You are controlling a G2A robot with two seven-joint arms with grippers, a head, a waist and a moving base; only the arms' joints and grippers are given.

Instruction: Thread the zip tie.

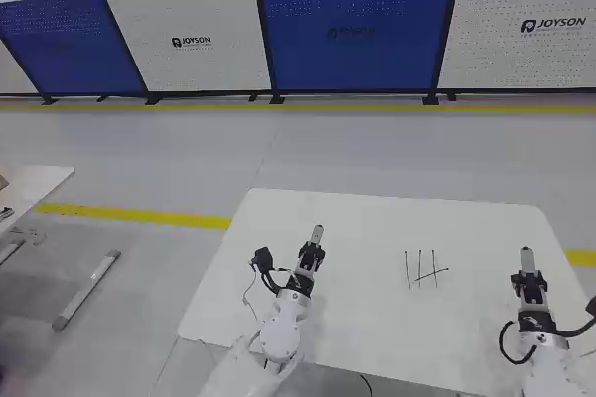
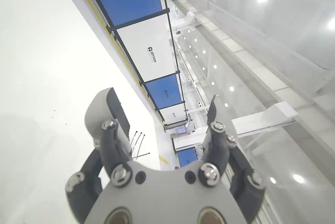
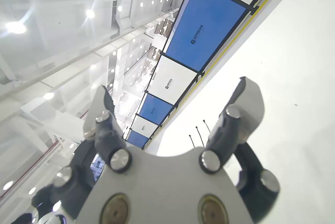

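Observation:
Several thin black zip ties (image 1: 424, 268) lie loose on the white table (image 1: 377, 228), most of them side by side and one across them. My left gripper (image 1: 317, 234) hovers to their left, open and empty, its fingers (image 2: 115, 104) spread wide. Past one finger in the left wrist view, the zip ties (image 2: 138, 141) lie on the table. My right gripper (image 1: 525, 258) sits to the right of the ties near the table's right edge, also open and empty. The right wrist view shows the zip ties' heads (image 3: 196, 130) between its spread fingertips (image 3: 244, 90).
The table's far edge faces an open grey floor with a yellow line (image 1: 129, 214). A metal bar (image 1: 84, 290) lies on the floor at the left. Blue and white panels (image 1: 358, 45) line the back.

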